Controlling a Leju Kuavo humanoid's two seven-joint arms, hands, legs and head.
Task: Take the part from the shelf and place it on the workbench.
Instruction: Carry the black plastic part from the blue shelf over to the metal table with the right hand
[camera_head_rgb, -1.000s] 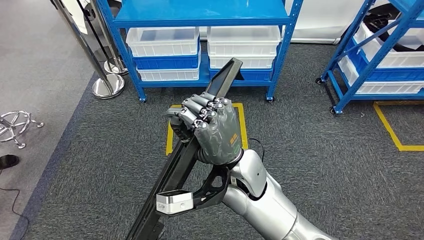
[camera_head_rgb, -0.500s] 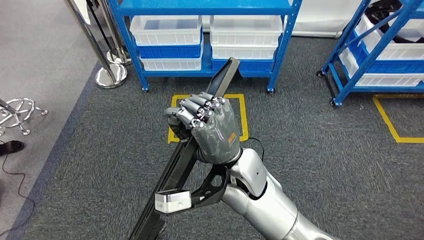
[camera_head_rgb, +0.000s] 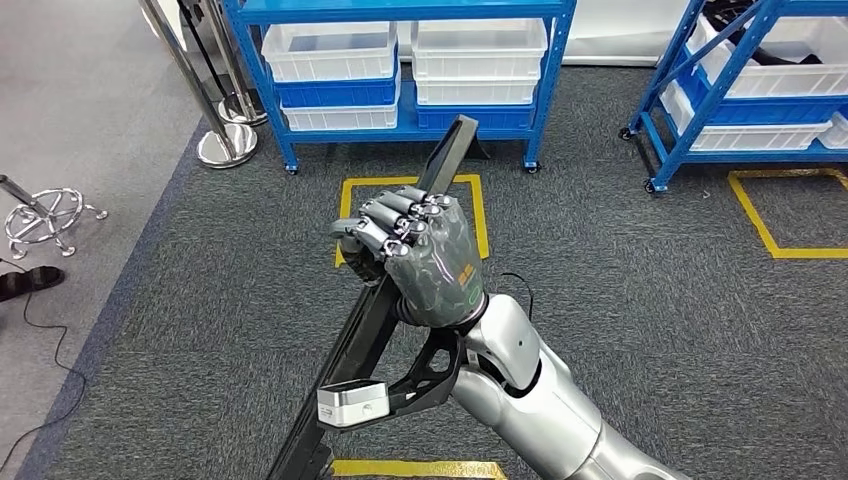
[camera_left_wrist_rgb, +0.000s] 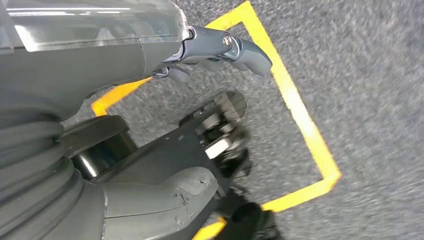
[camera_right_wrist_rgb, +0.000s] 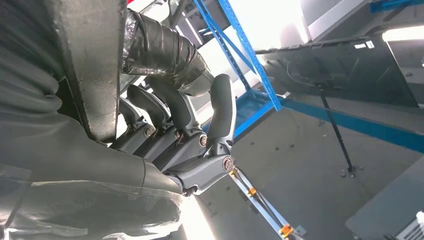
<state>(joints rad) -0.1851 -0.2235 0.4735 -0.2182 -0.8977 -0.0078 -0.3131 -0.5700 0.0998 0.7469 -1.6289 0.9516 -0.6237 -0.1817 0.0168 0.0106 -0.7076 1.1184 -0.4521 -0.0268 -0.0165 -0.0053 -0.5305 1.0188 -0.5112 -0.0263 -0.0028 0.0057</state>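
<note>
In the head view you see the right hand (camera_head_rgb: 425, 262) clenched around the part (camera_head_rgb: 372, 320), a long, flat black bar. Its long axis runs diagonally: the upper end points up and away from the hand toward the blue shelf (camera_head_rgb: 400, 12), and the lower end drops past the wrist camera (camera_head_rgb: 352, 405) toward the near edge of the picture. The part is off the shelf, held in the air over the grey carpet (camera_head_rgb: 650, 300). Beyond the hand, the shelf holds stacked white bins (camera_head_rgb: 480, 60) with blue bins (camera_head_rgb: 335, 94) between them; you cannot tell what is in them. Further to the hand's right, a second blue rack (camera_head_rgb: 700, 105) carries white bins too, the top one with dark items inside. A yellow floor marking (camera_head_rgb: 478, 215) lies just behind the hand.

In the left wrist view you see the left hand (camera_left_wrist_rgb: 125, 90) above carpet and a yellow taped outline (camera_left_wrist_rgb: 300, 120). One finger (camera_left_wrist_rgb: 240, 47) sticks out and nothing shows in the hand, but you cannot tell how the rest of the fingers lie.

In the right wrist view you see the dark fingers (camera_right_wrist_rgb: 175, 115) wrapped over the black part (camera_right_wrist_rgb: 90, 65), which crosses close in front of the camera. Past the fingers stand blue shelf posts (camera_right_wrist_rgb: 240, 55).
</note>
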